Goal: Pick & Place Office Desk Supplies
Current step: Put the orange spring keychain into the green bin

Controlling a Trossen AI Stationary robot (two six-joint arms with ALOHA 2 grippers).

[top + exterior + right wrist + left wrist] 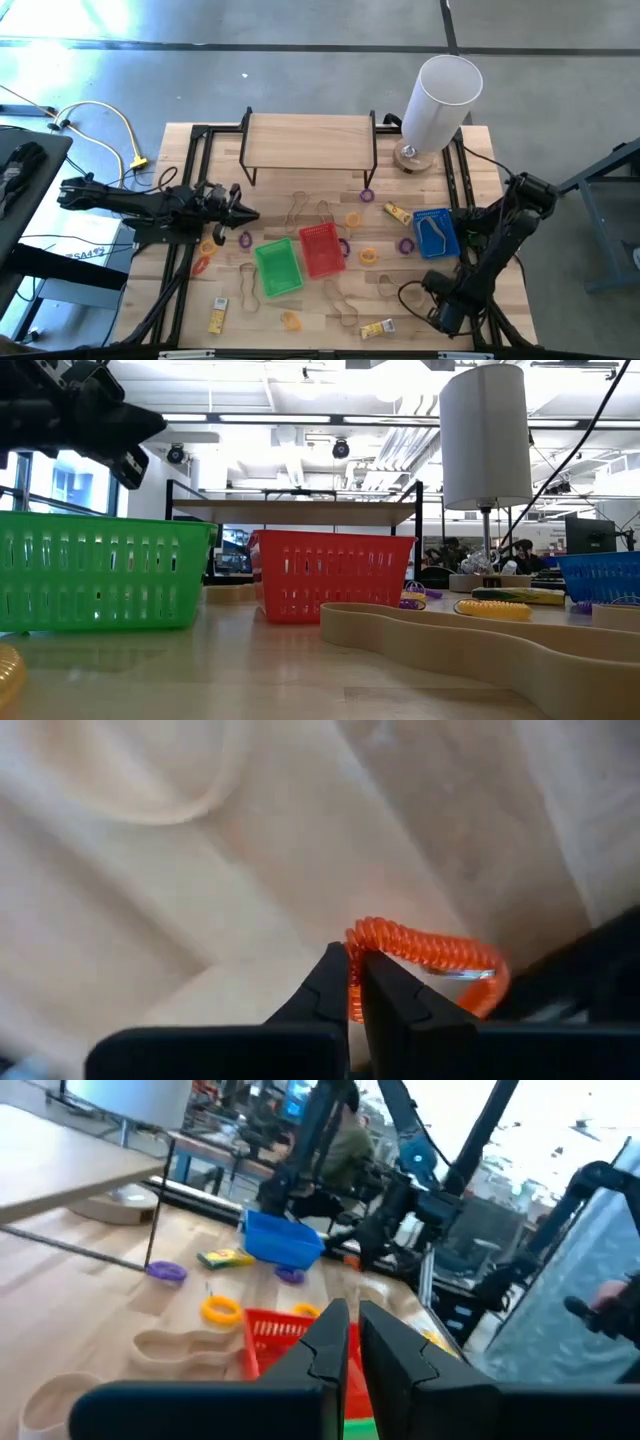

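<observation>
My right gripper [440, 318] points down at the table's near right corner, shut on an orange coiled ring [430, 952]; in the high view the gripper hides the ring. My left gripper [252, 214] hovers level at the table's left, shut on nothing, pointing toward the red basket [321, 248]. Purple rings [367, 195], yellow rings [353, 219], tan rubber bands [248, 285] and yellow-white packets [377, 328] lie flat on the wood. My right gripper pinches one spot of the orange ring's coil [352, 942] between its two fingers. The fingers come from above, pointing down. The rest of the loop juts out sideways past the fingertips over the wood; I cannot tell whether it is clear of the table.
A green basket [278, 267], the red one and a blue basket [436, 232] stand mid-table. A wooden shelf [308, 140] on black legs and a tall white cylinder [437, 100] stand at the far edge. Black frame rails [195, 170] run along both sides.
</observation>
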